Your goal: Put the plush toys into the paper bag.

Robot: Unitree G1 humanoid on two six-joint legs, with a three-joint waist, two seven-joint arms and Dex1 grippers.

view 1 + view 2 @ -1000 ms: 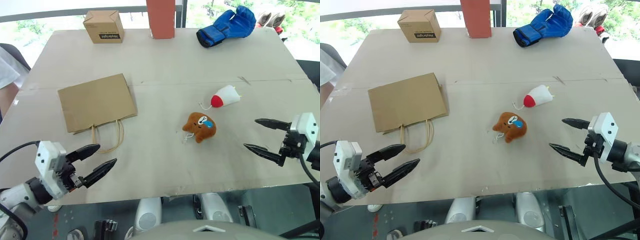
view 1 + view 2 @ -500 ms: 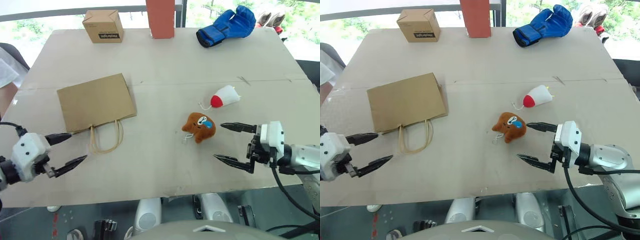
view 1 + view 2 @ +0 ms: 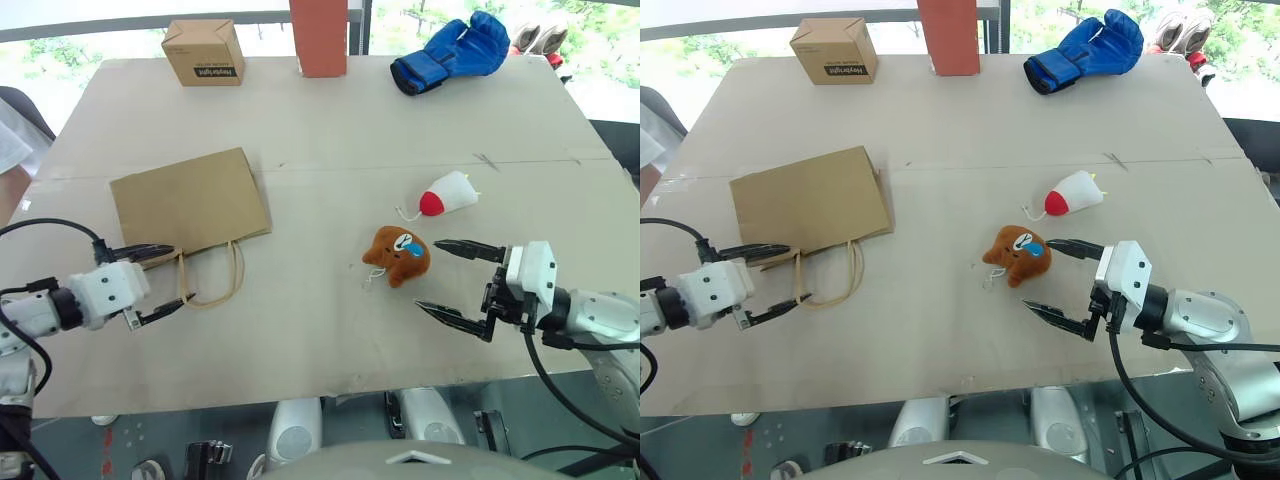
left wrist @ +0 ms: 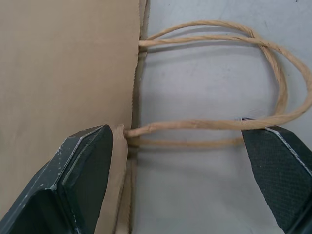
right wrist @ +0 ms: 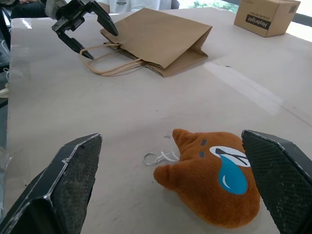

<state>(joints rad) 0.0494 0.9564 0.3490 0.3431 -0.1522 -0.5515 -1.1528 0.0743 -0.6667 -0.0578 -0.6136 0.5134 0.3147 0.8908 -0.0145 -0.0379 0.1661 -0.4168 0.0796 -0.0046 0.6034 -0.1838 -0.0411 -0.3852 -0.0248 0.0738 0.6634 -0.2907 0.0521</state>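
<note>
The brown paper bag (image 3: 190,203) lies flat on the left of the table, its twine handles (image 3: 212,275) pointing toward me. My left gripper (image 3: 170,277) is open at the bag's mouth edge. One finger (image 4: 83,180) is over the bag's corner and the other (image 4: 280,170) is by the handle loops (image 4: 219,122). The brown bear (image 3: 400,254) with a blue face mark lies at mid-table. My right gripper (image 3: 426,274) is open just to its right, its fingertips level with the bear (image 5: 214,183) and not touching it. The white cone toy (image 3: 447,193) with a red end lies behind the bear.
At the far edge stand a small cardboard box (image 3: 205,52), a red-brown block (image 3: 320,37) and a blue padded glove (image 3: 450,52). A person's white sleeve (image 3: 10,130) shows at the left edge. The table's front edge runs just below both grippers.
My left gripper has rolled and moved forward to the bag's handles. My right gripper has swung left toward the bear, then held still. Both stay open.
</note>
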